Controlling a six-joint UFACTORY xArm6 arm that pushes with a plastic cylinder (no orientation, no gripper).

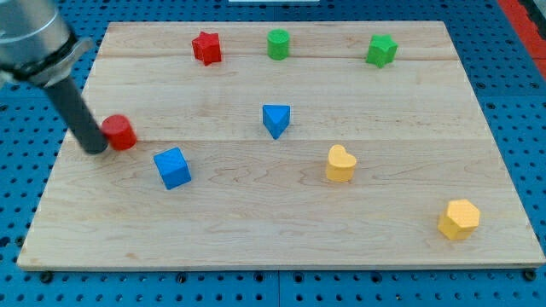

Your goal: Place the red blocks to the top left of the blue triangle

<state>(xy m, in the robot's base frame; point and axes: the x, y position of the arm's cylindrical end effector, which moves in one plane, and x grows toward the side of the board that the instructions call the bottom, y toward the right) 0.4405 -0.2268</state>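
Observation:
A red star block (206, 47) sits near the view's top, left of centre. A red cylinder block (119, 132) lies at the view's left. The blue triangle (275, 119) sits near the board's centre. My tip (95, 149) touches the board just left of the red cylinder, right against its left side. The dark rod rises from it toward the view's top left.
A blue cube (173, 167) lies below and right of the red cylinder. A green cylinder (278, 43) and a green star (382, 50) sit along the top. A yellow heart (340, 164) and a yellow hexagon (459, 219) lie at the right. The wooden board (256, 247) ends in edges over a blue pegboard.

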